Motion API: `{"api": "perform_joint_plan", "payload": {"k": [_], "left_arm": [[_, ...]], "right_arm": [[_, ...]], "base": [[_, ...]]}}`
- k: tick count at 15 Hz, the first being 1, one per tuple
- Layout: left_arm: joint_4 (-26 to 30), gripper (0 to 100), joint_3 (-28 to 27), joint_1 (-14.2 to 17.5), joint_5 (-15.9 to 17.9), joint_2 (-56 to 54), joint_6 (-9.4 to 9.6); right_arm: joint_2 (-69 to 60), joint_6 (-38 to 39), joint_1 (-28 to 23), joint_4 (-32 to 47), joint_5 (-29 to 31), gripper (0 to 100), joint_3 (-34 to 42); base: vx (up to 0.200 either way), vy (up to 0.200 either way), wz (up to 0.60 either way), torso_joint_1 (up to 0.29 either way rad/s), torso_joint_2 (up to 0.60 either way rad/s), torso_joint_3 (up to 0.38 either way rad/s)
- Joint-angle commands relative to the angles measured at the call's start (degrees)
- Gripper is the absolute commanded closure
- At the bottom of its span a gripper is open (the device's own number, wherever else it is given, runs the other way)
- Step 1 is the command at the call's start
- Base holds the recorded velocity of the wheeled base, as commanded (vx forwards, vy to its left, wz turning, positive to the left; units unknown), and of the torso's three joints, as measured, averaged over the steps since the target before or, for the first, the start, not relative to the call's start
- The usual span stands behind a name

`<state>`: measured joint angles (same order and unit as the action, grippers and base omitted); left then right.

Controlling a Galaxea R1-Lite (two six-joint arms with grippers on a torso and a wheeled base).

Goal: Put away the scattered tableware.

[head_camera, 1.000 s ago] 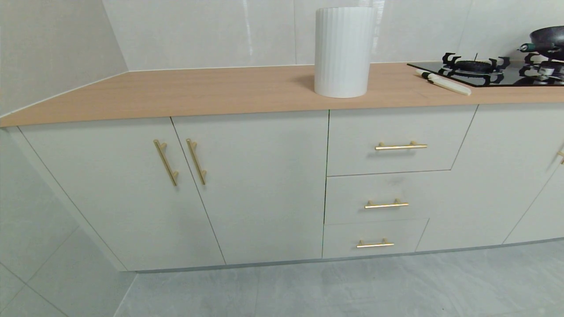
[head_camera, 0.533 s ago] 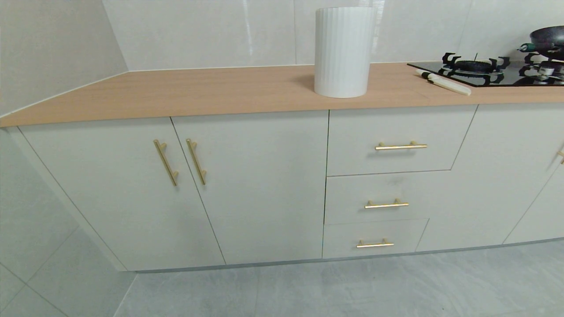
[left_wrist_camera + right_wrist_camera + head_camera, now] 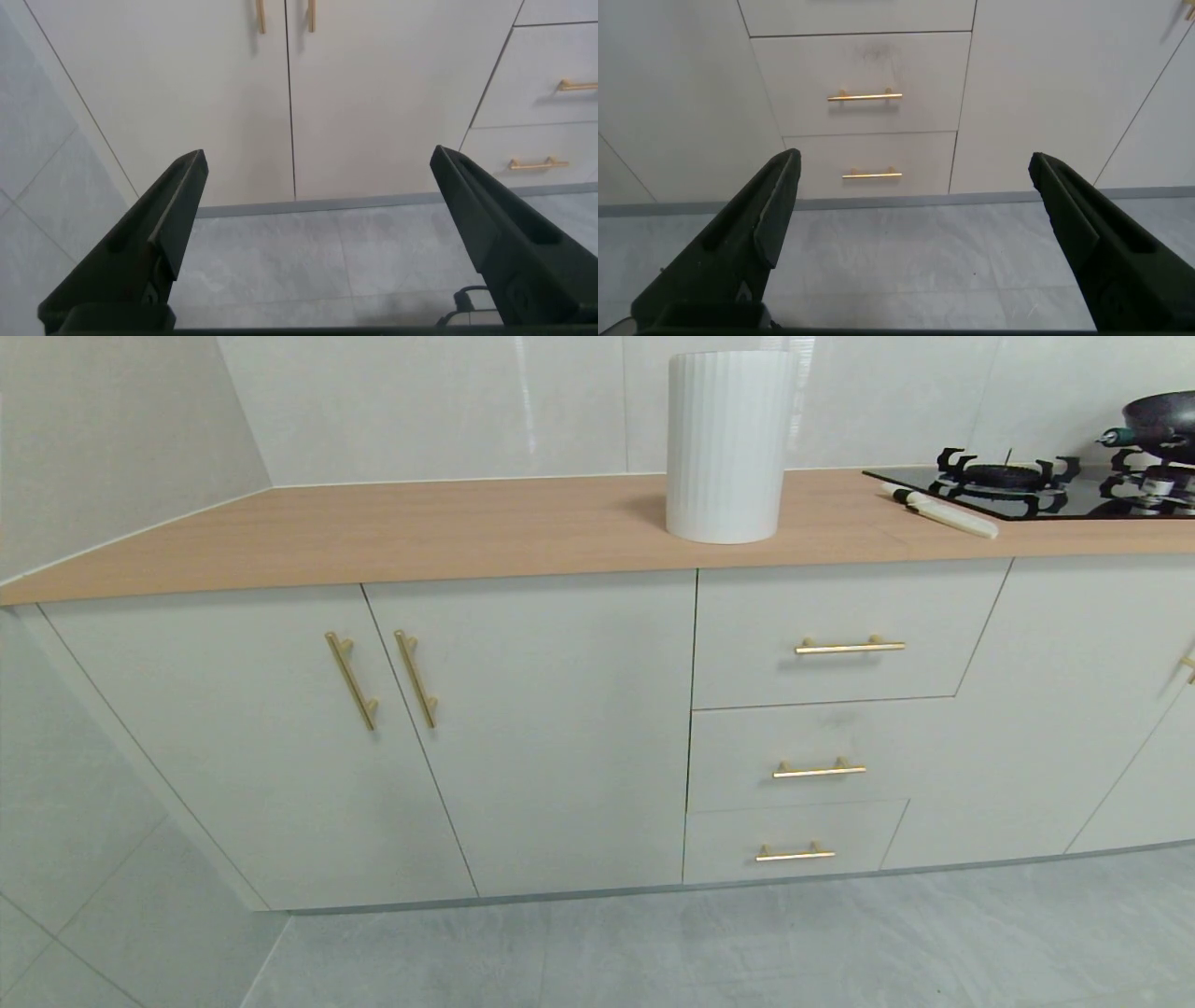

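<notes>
Knife [image 3: 943, 513] lies flat near the tabletop's right end, touching the hob's [image 3: 1074, 504] front corner. I judge it light, stiff and slick. I can't tell the blade end, so I'd grasp across its middle. Ribbed white holder [image 3: 724, 448] stands upright near the front edge, a likely destination. Left pincer [image 3: 318, 159] and right pincer [image 3: 913, 159] are both spread wide and empty, low before the cabinet fronts [image 3: 523, 728].

Wood-grain countertop [image 3: 420, 532], matt ribbed canister [image 3: 724, 448], glossy wall tiles [image 3: 420, 411]
</notes>
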<state>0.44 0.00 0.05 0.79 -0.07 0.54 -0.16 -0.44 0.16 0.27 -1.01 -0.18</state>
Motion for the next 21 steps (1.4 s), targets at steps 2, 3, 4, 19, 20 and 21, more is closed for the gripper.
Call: {"api": "perform_joint_plan", "payload": {"k": [2,3,4,19,20,21], "left_arm": [[0.00,0,0.00,0.04,0.00,0.07,0.08],[0.00,0,0.00,0.04,0.00,0.07,-0.01],[0.00,0,0.00,0.04,0.00,0.07,-0.01],[0.00,0,0.00,0.04,0.00,0.07,-0.10],[0.00,0,0.00,0.04,0.00,0.07,-0.18],[0.00,0,0.00,0.04,0.00,0.07,-0.18]], "right_arm": [[0.16,-0.26,0.02,0.08,0.05,0,0.09],[0.16,-0.26,0.02,0.08,0.05,0,0.09],[0.16,-0.35,0.02,0.00,-0.04,0,0.09],[0.16,-0.26,0.02,0.00,-0.04,0,0.09],[0.16,-0.26,0.02,0.00,-0.04,0,0.09],[0.16,-0.26,0.02,0.00,-0.04,0,0.09]], "base": [[0.000,0.000,0.00,0.000,0.00,0.000],[0.000,0.000,0.00,0.000,0.00,0.000],[0.000,0.000,0.00,0.000,0.00,0.000],[0.200,0.000,0.00,0.005,0.00,0.002],[0.200,0.000,0.00,-0.002,0.00,0.002],[0.000,0.000,0.00,0.000,0.00,0.000]]}}
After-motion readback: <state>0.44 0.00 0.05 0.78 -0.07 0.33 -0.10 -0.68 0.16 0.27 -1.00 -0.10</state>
